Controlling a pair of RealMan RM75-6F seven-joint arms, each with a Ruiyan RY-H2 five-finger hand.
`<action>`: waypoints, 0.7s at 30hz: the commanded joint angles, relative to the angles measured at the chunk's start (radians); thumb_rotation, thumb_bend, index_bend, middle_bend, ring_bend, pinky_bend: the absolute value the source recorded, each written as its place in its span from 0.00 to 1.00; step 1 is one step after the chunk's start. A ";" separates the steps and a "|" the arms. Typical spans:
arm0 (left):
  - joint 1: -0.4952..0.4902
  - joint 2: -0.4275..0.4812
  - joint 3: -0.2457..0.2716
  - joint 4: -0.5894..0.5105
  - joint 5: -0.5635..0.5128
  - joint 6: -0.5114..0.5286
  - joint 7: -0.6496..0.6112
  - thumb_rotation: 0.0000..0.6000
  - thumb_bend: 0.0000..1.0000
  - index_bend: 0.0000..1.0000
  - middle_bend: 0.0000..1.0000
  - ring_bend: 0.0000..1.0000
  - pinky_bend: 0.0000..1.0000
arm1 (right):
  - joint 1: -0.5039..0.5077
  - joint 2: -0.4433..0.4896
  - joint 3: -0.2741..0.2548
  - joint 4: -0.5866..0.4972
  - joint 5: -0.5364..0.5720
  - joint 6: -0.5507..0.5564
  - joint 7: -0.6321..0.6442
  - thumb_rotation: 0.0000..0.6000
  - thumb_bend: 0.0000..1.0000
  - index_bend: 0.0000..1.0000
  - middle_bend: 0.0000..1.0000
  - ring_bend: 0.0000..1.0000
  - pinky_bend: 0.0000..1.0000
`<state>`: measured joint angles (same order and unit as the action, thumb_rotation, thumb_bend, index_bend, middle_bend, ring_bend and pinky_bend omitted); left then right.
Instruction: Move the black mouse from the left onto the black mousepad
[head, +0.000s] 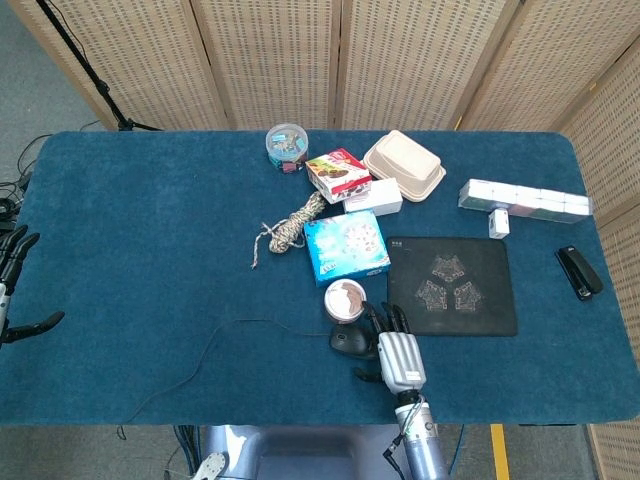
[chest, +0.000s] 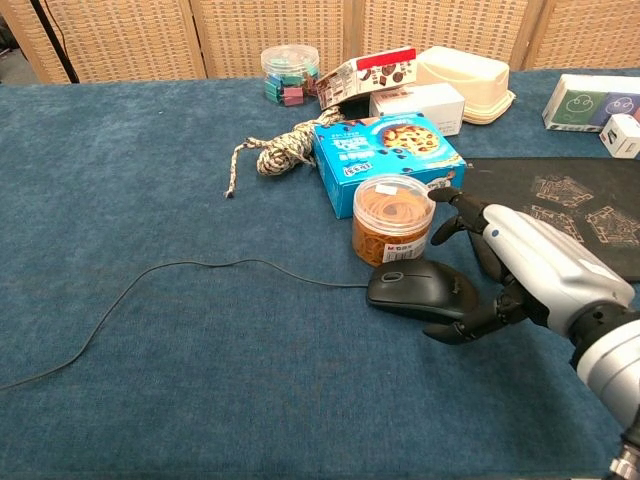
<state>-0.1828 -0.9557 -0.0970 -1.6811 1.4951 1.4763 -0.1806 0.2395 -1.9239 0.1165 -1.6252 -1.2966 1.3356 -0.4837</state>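
A blue carpet-like cloth covers the table (head: 130, 220), the largest thing in both views. On its right half lies the black rectangular mousepad (head: 455, 285) with pale printed figures, flat and bare of the mouse. Behind it sit a row of white boxes (head: 525, 200), a beige clamshell food box (head: 404, 166), a blue biscuit box (head: 346, 246) and a small red-and-white carton (head: 338, 172) leaning on a white box (head: 374, 196).

The right hand (chest: 535, 268), silver with black fingers (chest: 462, 214), rests low on the cloth at the mousepad's near left corner. Its fingers are spread apart and reach toward the orange jar, while the thumb curls in against the near right side of the mouse; nothing is lifted, and whether the thumb actually presses the shell cannot be told. The left hand (head: 12, 285) shows only at the far left edge of the head view, off the table, fingers apart and holding nothing.

The black corded mouse (chest: 420, 290) lies on the cloth just left of the mousepad, close in front of a clear round jar of orange rubber bands (chest: 393, 218). Its thin black cord (chest: 190, 266) trails left across the cloth. A coil of speckled rope (chest: 282, 149) lies behind, near a round tub of coloured clips (chest: 288, 70). A black stapler (head: 579, 271) lies near the right edge.
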 joint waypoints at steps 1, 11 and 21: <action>0.000 0.002 -0.002 0.002 -0.002 -0.001 -0.008 1.00 0.11 0.00 0.00 0.00 0.00 | 0.004 -0.021 0.008 0.019 0.010 -0.001 0.013 1.00 0.00 0.05 0.31 0.09 0.00; 0.001 0.006 -0.005 0.007 -0.002 -0.004 -0.023 1.00 0.11 0.00 0.00 0.00 0.00 | 0.017 -0.079 0.025 0.096 0.034 0.009 -0.009 1.00 0.00 0.22 0.37 0.19 0.00; 0.000 0.007 -0.004 0.005 0.003 -0.008 -0.024 1.00 0.11 0.00 0.00 0.00 0.00 | 0.021 -0.093 0.021 0.128 0.020 0.031 -0.023 1.00 0.00 0.32 0.47 0.30 0.14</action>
<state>-0.1830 -0.9483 -0.1008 -1.6757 1.4985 1.4686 -0.2041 0.2603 -2.0166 0.1383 -1.4982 -1.2751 1.3650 -0.5076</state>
